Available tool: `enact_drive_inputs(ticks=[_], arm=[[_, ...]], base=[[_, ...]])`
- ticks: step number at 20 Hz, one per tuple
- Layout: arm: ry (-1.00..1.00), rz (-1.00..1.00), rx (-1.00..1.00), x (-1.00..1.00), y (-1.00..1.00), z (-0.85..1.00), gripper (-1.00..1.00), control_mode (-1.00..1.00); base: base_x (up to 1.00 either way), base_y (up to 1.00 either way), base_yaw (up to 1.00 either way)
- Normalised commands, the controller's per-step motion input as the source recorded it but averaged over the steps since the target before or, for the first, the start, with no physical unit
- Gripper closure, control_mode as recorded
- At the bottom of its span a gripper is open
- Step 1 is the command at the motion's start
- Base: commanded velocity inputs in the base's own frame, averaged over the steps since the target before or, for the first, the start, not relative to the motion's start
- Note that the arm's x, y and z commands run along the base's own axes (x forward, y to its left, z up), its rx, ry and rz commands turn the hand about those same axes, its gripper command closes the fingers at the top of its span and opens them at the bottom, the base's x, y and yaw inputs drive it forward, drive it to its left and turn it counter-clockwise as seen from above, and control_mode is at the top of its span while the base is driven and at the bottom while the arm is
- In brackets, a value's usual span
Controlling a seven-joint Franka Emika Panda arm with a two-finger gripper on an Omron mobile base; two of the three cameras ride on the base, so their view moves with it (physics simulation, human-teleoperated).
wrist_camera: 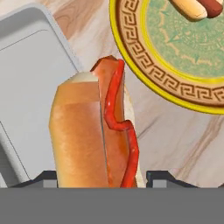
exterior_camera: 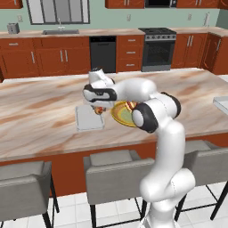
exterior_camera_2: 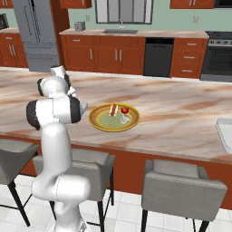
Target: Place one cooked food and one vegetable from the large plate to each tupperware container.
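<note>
My gripper [wrist_camera: 103, 177] is shut on a hot dog [wrist_camera: 100, 135] with a red sauce line, held over the counter between a tupperware container [wrist_camera: 30, 83] on the left and the large plate [wrist_camera: 175, 65] with its yellow rim. In the left base view the gripper [exterior_camera: 99, 109] hangs over the right edge of that container [exterior_camera: 88, 119], just left of the plate [exterior_camera: 119, 115]. On the plate [exterior_camera_2: 102, 121] lie a second hot dog [exterior_camera_2: 113, 109], a red tomato [exterior_camera_2: 124, 110] and a small pale vegetable [exterior_camera_2: 123, 119]. A second container [exterior_camera_2: 225, 131] sits far right.
Both sit on a marble island counter [exterior_camera: 40, 111]. Grey stools [exterior_camera: 113, 171] stand along its near edge. Cabinets, a stove [exterior_camera: 158, 46] and a sink line the back wall beyond the island.
</note>
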Motion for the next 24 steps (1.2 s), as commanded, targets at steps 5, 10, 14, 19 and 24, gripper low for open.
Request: enact_drive_inputs(ticks=[5,10,14,19,24], arm=[[-0.01,0.00,0.00,0.26,0.25,-0.32,1.00,-1.00],[0.00,0.04,0.00,0.52,-0.01,-0.31,1.00,-1.00],[0.02,0.01,-0.02,0.57,-0.04,-0.25,1.00,-1.00],[0.01,0.00,-0.04,0.16,0.09,-0.21,1.00,-1.00],[0.00,0.00,-0.09,0.04,0.08,-0.19,1.00,-1.00]], base=[[0.00,0.00,0.00],[0.00,0.00,0.00],[0.00,0.00,0.00],[0.00,0.00,0.00],[0.00,0.00,0.00]])
